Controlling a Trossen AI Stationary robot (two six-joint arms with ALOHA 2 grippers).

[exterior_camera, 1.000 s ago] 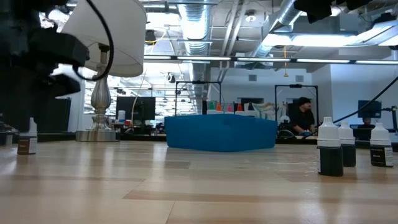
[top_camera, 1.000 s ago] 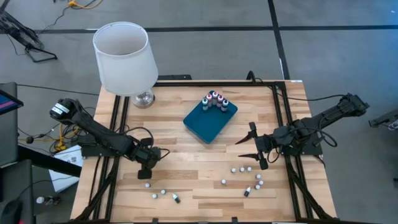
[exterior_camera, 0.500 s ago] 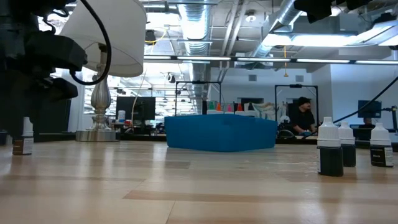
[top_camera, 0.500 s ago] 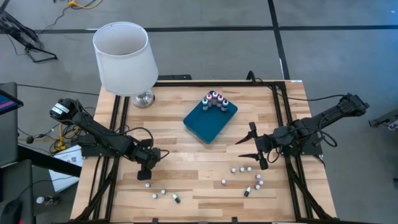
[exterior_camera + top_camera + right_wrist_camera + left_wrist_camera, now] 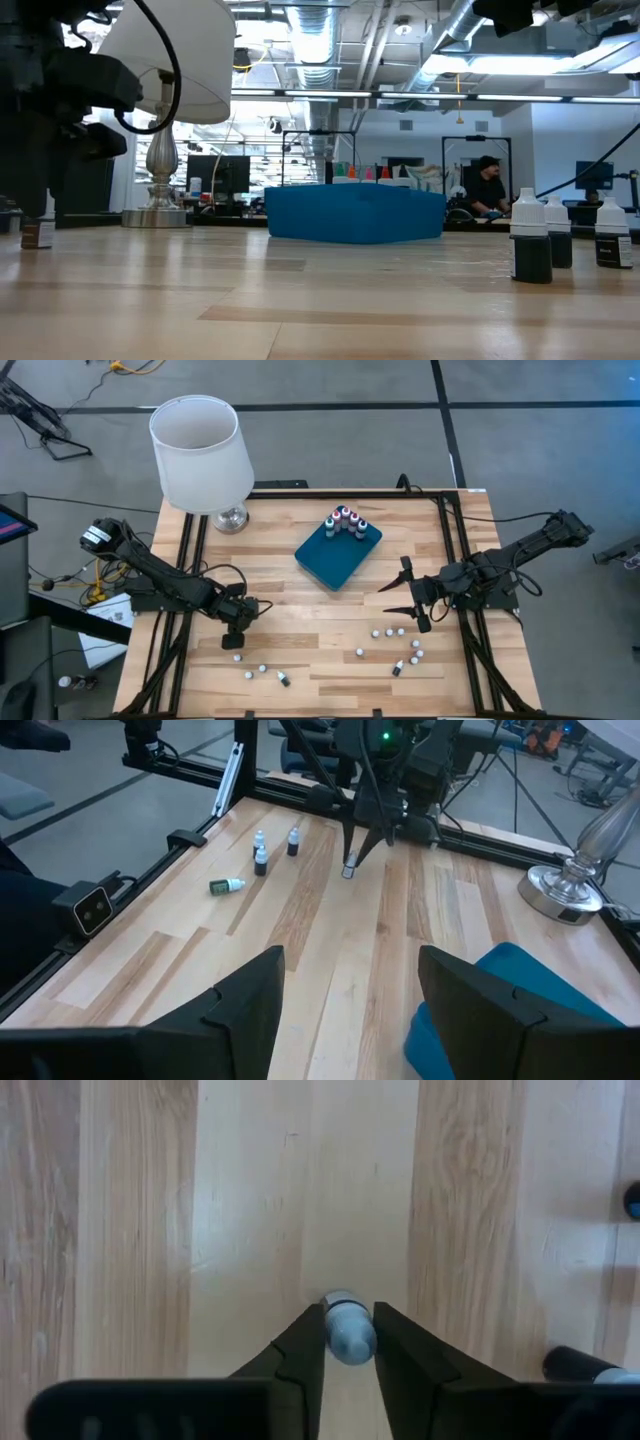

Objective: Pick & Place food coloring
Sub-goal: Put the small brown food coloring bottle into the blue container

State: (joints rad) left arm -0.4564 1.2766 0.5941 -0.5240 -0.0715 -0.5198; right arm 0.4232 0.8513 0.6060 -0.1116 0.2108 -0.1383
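Pinching a small bottle (image 5: 347,1327) lower left of frame, left end effector (image 5: 236,641) hides it, right end effector (image 5: 402,600) spread wide.

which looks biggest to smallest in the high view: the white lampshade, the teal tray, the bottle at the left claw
1. White round fabric lampshade; it stands nearer the camera, which enlarges it.
2. Teal rounded rectangular tray.
3. Tiny white-capped bottle at the left claw.

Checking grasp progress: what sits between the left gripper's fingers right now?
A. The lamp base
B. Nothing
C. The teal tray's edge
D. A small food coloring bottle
D: the left gripper has its fingers closed around a small food coloring bottle on the table, seen in the left wrist view.
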